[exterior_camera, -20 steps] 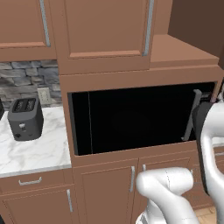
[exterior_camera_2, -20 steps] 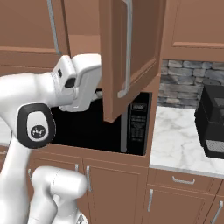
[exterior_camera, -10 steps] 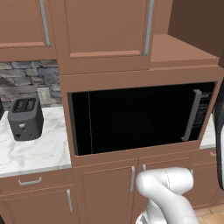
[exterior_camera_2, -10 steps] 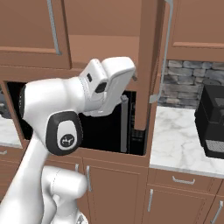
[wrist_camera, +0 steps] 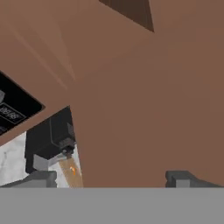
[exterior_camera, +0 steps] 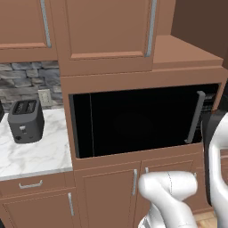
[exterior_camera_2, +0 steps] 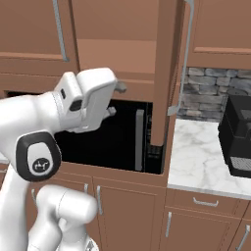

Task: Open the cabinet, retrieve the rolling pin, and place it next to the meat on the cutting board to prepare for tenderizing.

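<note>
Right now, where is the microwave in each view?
Left base view: microwave in the centre, below the cabinet.
Right base view: microwave at centre, low.
Hand view: microwave, a black panel at the left edge.
Shared landmark: the cabinet bordering it.

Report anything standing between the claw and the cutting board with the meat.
The cabinet's open door hangs edge-on between the open claw and the counter beyond; in the hand view the cutting board and meat peek past its edge.

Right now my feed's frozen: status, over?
Gripper open, empty. Cabinet door swung open; rolling pin unseen. Meat on cutting board. Door edge close ahead.
</note>
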